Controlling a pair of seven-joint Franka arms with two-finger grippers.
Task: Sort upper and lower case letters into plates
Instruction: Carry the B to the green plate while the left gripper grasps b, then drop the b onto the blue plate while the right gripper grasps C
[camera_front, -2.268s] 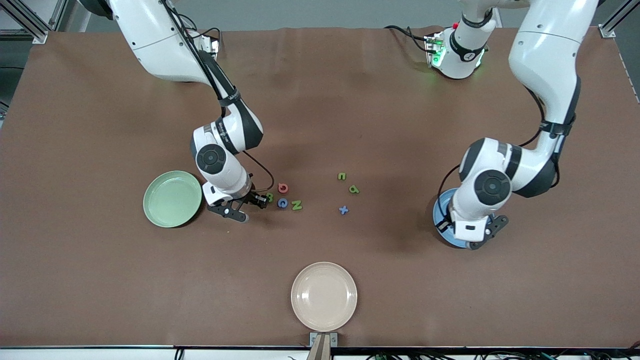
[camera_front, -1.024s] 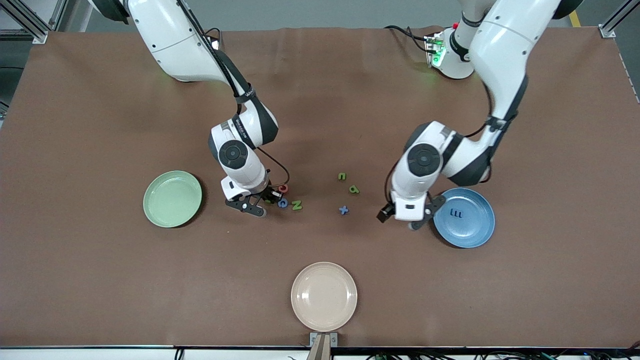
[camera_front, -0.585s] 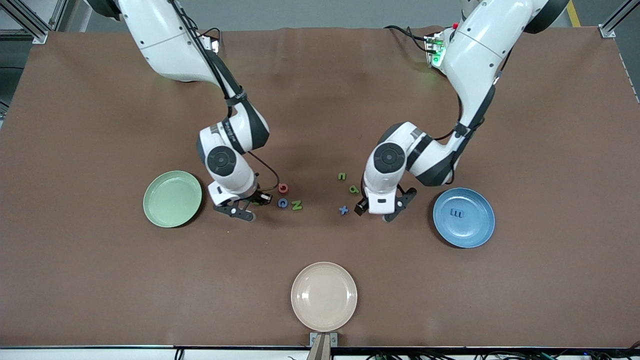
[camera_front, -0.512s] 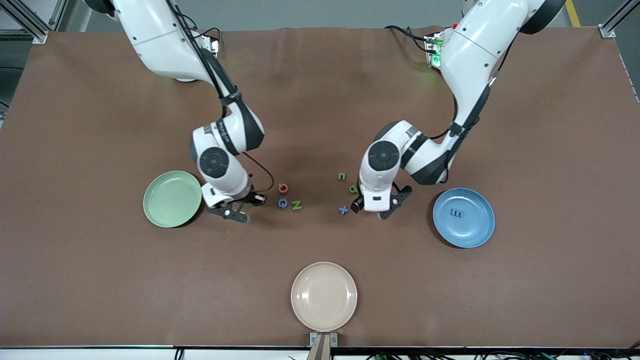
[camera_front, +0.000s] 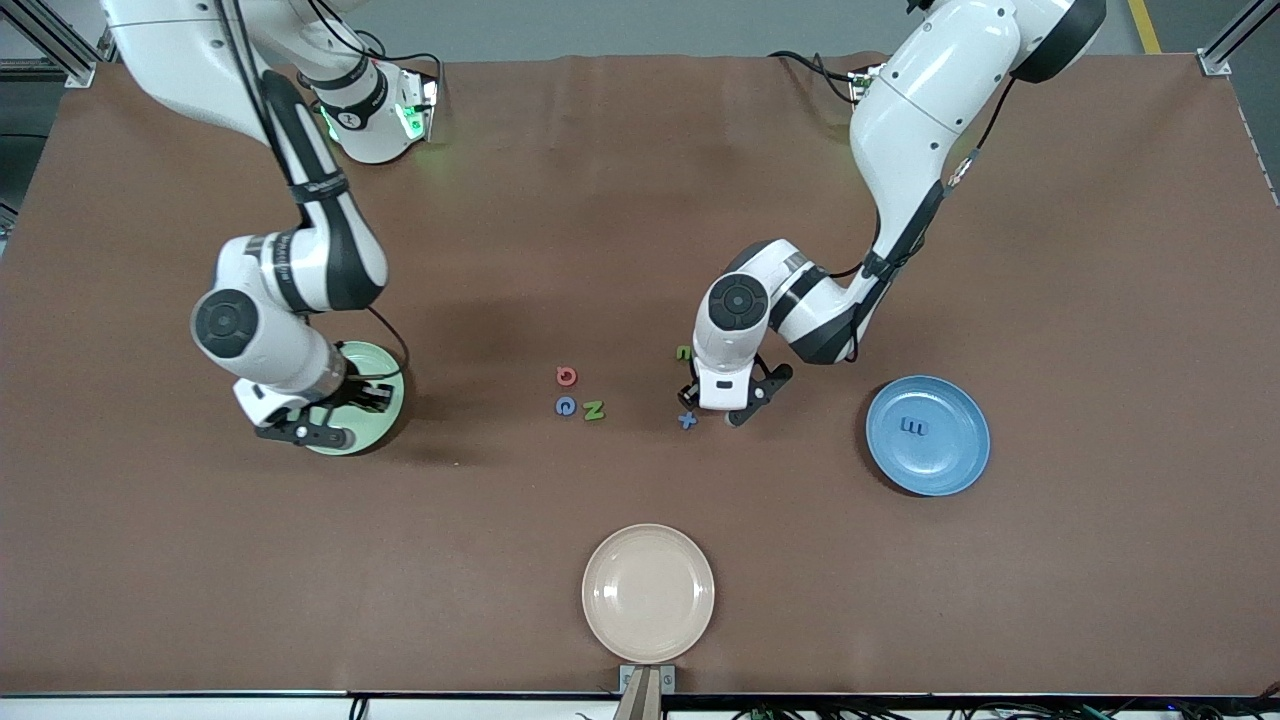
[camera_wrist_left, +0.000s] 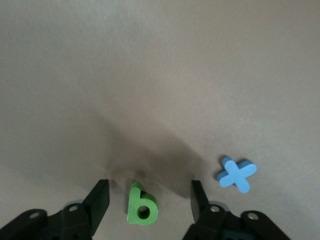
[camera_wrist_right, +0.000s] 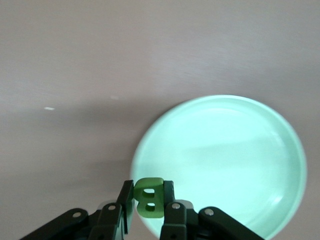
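Two grippers: right gripper (camera_wrist_right: 148, 200) over pale green plate (camera_wrist_right: 235, 145), fingers clamping green B (camera_wrist_right: 148, 198); left gripper (camera_wrist_left: 149, 205) fingers spread, straddling green b (camera_wrist_left: 141, 205) on bench.

even overhead light, soft shadows, sharp

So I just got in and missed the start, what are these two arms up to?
They are sorting foam letters into plates. The right pincer holds a green B over the rim of the pale green plate, which has no letters in it yet. The left pincer is open around a green lowercase b lying on the table beside a blue x. The blue plate already holds a blue letter. Four more letters lie mid-table.
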